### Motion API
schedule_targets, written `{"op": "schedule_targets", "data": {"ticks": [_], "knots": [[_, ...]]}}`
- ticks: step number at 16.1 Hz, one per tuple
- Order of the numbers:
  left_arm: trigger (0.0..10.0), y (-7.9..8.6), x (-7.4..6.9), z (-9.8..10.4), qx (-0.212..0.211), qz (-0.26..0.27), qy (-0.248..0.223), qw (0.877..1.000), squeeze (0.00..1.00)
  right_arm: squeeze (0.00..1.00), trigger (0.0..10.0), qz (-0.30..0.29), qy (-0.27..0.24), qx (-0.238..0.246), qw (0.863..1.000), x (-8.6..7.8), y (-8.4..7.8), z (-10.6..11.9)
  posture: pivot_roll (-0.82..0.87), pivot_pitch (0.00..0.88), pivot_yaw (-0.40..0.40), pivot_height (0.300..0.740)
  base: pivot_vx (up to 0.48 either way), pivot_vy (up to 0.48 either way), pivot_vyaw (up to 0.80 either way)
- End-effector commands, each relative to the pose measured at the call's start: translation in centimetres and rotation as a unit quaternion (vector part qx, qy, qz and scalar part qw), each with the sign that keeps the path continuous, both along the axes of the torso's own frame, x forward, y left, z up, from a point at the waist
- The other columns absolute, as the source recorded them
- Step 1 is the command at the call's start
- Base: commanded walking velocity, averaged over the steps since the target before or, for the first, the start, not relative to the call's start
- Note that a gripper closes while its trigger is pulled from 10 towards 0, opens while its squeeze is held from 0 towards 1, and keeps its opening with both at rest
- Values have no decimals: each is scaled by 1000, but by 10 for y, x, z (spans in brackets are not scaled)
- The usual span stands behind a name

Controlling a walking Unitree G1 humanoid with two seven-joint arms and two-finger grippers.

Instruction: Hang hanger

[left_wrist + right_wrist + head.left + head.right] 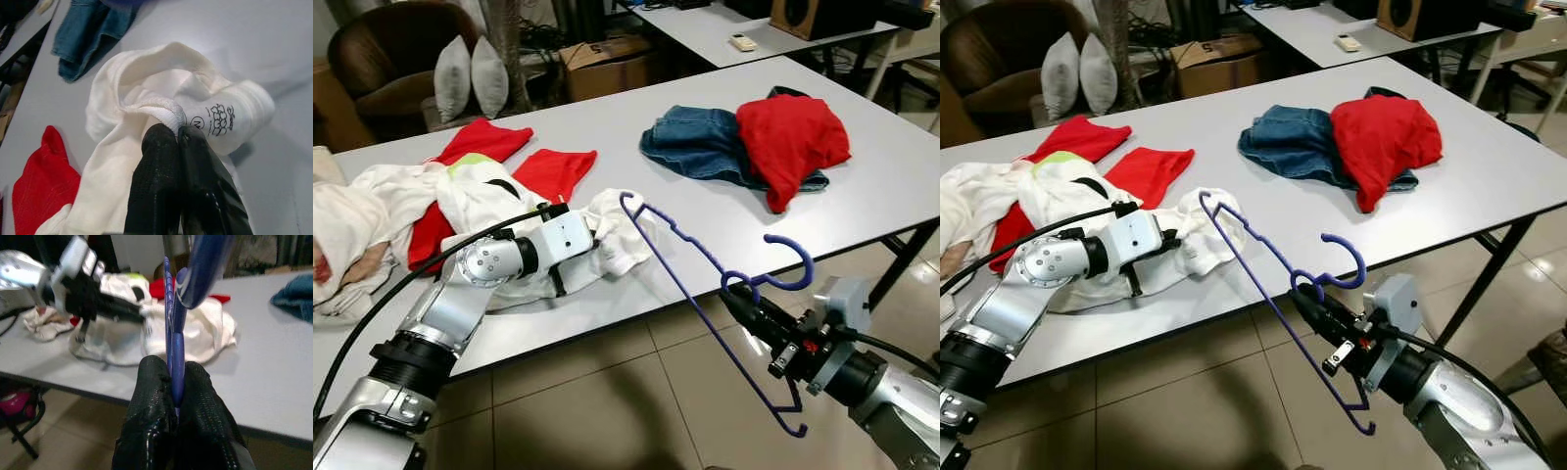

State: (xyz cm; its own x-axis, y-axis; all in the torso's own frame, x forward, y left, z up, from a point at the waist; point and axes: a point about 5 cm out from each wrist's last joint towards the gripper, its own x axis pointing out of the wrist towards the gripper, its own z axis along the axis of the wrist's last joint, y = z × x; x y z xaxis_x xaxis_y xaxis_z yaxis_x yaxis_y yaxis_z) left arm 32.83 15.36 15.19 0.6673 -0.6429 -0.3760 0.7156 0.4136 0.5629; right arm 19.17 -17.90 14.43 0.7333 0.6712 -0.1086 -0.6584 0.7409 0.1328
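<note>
A blue plastic hanger [705, 284] hangs in the air off the table's front edge, held near its hook by my right gripper [736, 298], which is shut on it [172, 382]. One hanger shoulder tip reaches over the table beside a white garment [617, 230]. My left gripper [177, 134] rests on the table, shut on the collar of that white garment [161, 83]. The left arm's wrist [563, 235] lies across the white cloth.
The grey table [862, 196] also carries red cloths [548, 171], a pile of white and red clothes [372, 215] at the left, and blue jeans [695, 142] under a red shirt [793, 137]. Tiled floor lies below. An armchair [391, 49] with cushions and another table stand behind.
</note>
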Motion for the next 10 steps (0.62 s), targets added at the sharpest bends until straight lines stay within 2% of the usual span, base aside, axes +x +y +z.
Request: {"op": "schedule_targets", "data": {"ticks": [1, 2, 3, 4, 5, 6, 7, 10], "knots": [[0, 7, 5, 9, -25, 27, -8, 999, 0, 0, 10000, -1, 10, -3, 1000, -1, -2, -1, -285, 0, 116, 740, 0, 0, 0], [0, 10, 8, 19, -109, 56, 6, 992, 0, 0, 10000, -2, 11, -1, 1000, -4, -5, 1, -286, 0, 116, 740, 0, 0, 0], [0, 11, 12, 30, -218, 85, 31, 972, 0, 0, 10000, -9, 12, 0, 1000, -5, -10, 2, -286, 0, 117, 740, 0, 0, 0], [0, 13, 14, 35, -277, 99, 54, 954, 0, 0, 10000, -17, 10, 12, 1000, -6, -14, 4, -287, 0, 120, 740, 0, 0, 0], [0, 15, 13, 32, -350, 108, 123, 922, 0, 0, 10000, -24, 3, 35, 999, -8, -18, 10, -290, 0, 125, 740, 0, 0, 0], [0, 15, 13, 31, -373, 108, 140, 911, 0, 0, 10000, -21, 2, 44, 999, -10, -19, 11, -290, 0, 125, 740, 0, 0, 0], [0, 16, 12, 29, -407, 108, 165, 892, 0, 0, 10000, -4, 8, 52, 999, -16, -19, 12, -293, 0, 130, 740, 0, 0, 0], [0, 14, 9, 33, -462, 93, 200, 859, 0, 0, 10000, 30, 37, 50, 998, -27, -16, 6, -294, 0, 133, 740, 0, 0, 0]]}}
